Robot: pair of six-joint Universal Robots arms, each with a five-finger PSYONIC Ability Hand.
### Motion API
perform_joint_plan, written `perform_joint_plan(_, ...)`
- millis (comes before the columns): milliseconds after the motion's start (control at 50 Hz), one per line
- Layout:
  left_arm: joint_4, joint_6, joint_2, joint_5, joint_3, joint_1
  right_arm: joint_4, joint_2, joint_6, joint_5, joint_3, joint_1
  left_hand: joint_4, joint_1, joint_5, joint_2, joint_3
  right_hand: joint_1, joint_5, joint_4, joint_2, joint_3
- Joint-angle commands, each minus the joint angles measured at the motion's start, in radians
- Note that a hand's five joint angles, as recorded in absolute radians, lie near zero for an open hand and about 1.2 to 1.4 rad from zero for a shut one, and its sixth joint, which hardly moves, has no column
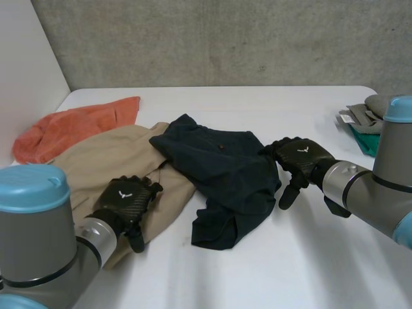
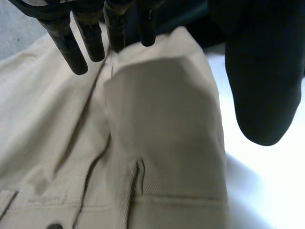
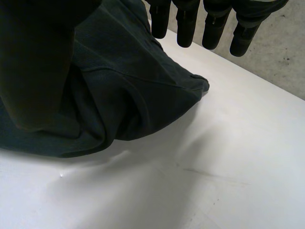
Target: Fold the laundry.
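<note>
Dark navy shorts lie crumpled in the middle of the table, partly over tan trousers. My left hand hovers over the near edge of the tan trousers, its fingers straight and its thumb apart, holding nothing. At the right edge of the navy shorts is my right hand, with fingers straight above the cloth and thumb spread wide; it grips nothing.
An orange cloth lies at the back left, partly under the tan trousers. A pile of grey and green clothes sits at the table's right edge. Bare white table stretches in front.
</note>
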Motion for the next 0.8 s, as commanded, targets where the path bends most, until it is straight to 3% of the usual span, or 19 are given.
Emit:
perform_joint_plan(20, 0.194, 0.107, -0.156, -0.037, 0.013, 0.040, -0.001, -0.002, -0.003, -0.010, 0.010, -0.001, 0.370, 0.374, 0.343, 0.368, 0.366, -0.044, -0.046, -0.027, -0.032, -0.027)
perform_joint_plan(80, 0.243, 0.170, -0.200, -0.049, 0.036, 0.049, -0.003, -0.002, -0.004, -0.010, 0.010, -0.002, 0.874, 0.878, 0.847, 0.872, 0.871, -0.044, -0.046, -0.027, -0.032, -0.027)
perform_joint_plan(100, 0.264, 0.220, -0.222, -0.063, 0.059, 0.059, -0.004, -0.002, -0.004, -0.010, 0.011, -0.004, 1.193, 1.197, 1.166, 1.191, 1.189, -0.044, -0.046, -0.027, -0.032, -0.027)
perform_joint_plan(220, 0.338, 0.320, -0.136, -0.141, 0.173, 0.128, -0.012, -0.007, -0.004, -0.010, 0.011, -0.015, 1.196, 1.200, 1.169, 1.194, 1.192, -0.044, -0.046, -0.027, -0.032, -0.027)
perform_joint_plan(300, 0.406, 0.316, -0.041, -0.118, 0.314, 0.215, -0.015, -0.013, -0.004, -0.010, 0.014, -0.018, 1.196, 1.200, 1.169, 1.194, 1.192, -0.044, -0.046, -0.027, -0.032, -0.027)
perform_joint_plan(380, 0.409, 0.342, -0.111, -0.097, 0.527, 0.316, -0.018, -0.016, -0.002, -0.012, 0.019, -0.015, 1.196, 1.200, 1.169, 1.194, 1.192, -0.044, -0.046, -0.027, -0.032, -0.027)
perform_joint_plan(480, 0.291, 0.408, -0.284, -0.129, 0.826, 0.428, -0.019, -0.027, -0.002, -0.018, 0.028, -0.010, 1.196, 1.200, 1.169, 1.194, 1.192, -0.044, -0.046, -0.027, -0.032, -0.027)
perform_joint_plan(600, 0.254, 0.391, -0.423, -0.125, 0.965, 0.468, -0.027, -0.031, 0.000, -0.019, 0.029, -0.010, 1.196, 1.200, 1.169, 1.194, 1.192, -0.044, -0.046, -0.027, -0.032, -0.027)
perform_joint_plan(660, 0.262, 0.349, -0.440, -0.072, 0.943, 0.462, -0.027, -0.031, 0.000, -0.019, 0.029, -0.010, 1.196, 1.200, 1.169, 1.194, 1.192, -0.044, -0.046, -0.027, -0.032, -0.027)
perform_joint_plan(680, 0.265, 0.339, -0.441, -0.054, 0.933, 0.459, -0.027, -0.031, 0.000, -0.019, 0.029, -0.012, 1.092, 1.096, 1.065, 1.090, 1.088, -0.044, -0.046, -0.027, -0.032, -0.027)
perform_joint_plan(720, 0.281, 0.310, -0.432, 0.027, 0.871, 0.442, -0.027, -0.033, 0.000, -0.021, 0.029, -0.012, 0.253, 0.257, 0.226, 0.251, 0.249, -0.044, -0.046, -0.027, -0.032, -0.027)
perform_joint_plan(740, 0.286, 0.308, -0.426, 0.040, 0.854, 0.439, -0.027, -0.033, 0.001, -0.021, 0.029, -0.013, 0.077, 0.081, 0.050, 0.074, 0.073, -0.044, -0.046, -0.027, -0.032, -0.027)
perform_joint_plan(760, 0.294, 0.308, -0.411, 0.062, 0.822, 0.428, -0.027, -0.034, 0.001, -0.022, 0.029, -0.015, -0.026, -0.022, -0.053, -0.028, -0.029, -0.044, -0.046, -0.027, -0.032, -0.027)
perform_joint_plan(800, 0.301, 0.311, -0.392, 0.066, 0.787, 0.421, -0.027, -0.037, 0.001, -0.024, 0.029, -0.016, -0.026, -0.022, -0.053, -0.028, -0.029, -0.044, -0.046, -0.027, -0.032, -0.027)
